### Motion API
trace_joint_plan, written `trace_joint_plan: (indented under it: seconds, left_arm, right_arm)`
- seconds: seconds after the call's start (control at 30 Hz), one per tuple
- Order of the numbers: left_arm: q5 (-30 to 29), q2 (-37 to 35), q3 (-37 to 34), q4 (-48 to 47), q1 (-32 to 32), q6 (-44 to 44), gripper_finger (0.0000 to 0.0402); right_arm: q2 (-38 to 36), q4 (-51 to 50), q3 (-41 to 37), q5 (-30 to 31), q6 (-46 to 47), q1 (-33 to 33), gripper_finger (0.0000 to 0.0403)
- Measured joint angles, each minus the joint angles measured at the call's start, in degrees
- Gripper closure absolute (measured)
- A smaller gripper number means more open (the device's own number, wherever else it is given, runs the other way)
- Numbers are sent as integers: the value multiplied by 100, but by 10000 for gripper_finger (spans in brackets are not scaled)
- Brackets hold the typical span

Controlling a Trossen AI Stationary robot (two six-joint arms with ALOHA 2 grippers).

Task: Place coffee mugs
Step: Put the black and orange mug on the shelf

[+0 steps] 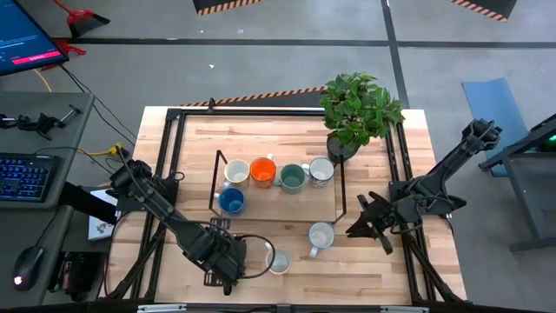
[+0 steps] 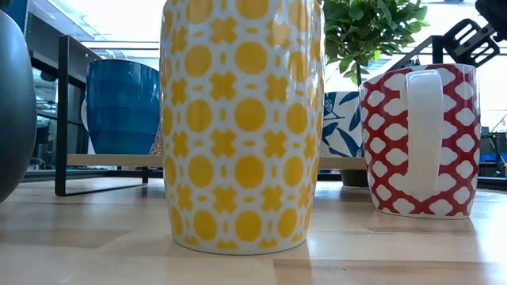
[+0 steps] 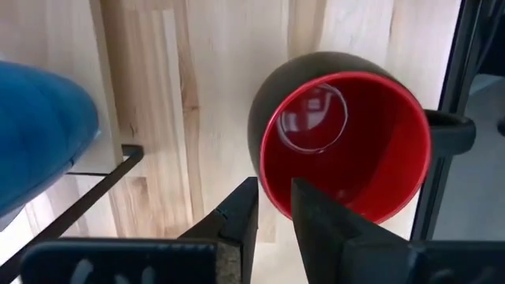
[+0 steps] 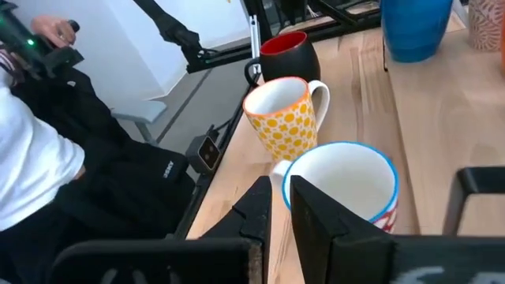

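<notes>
Mugs unlabelled, yellow-dotted mug (image 2: 242,119), red lattice mug (image 2: 420,138)

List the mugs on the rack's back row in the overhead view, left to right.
Cream mug → orange mug → green mug → white mug. The blue mug sits in front of that row, so it is left out.

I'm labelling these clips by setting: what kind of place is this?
Probably a robotics lab or workshop: a wooden worktable with two mounted arms, a keyboard and monitor beside it, and hazard-striped tape on a grey concrete floor.
</notes>
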Motion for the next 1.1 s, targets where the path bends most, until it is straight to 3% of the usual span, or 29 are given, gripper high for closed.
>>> trace_joint_plan:
  seconds: [0.43, 0.63, 1.1]
  left_arm:
    - [-44, 15, -406, 471, -22, -92, 286]
    - [-179, 15, -575, 538, 47, -9, 282]
    - [-31, 17, -1406, 1718, 281, 405, 282]
  right_arm:
    - [195, 265, 0, 1, -312, 0, 334]
    - [195, 254, 0, 1, -312, -1, 334]
    - [195, 241, 0, 3, -312, -2, 334]
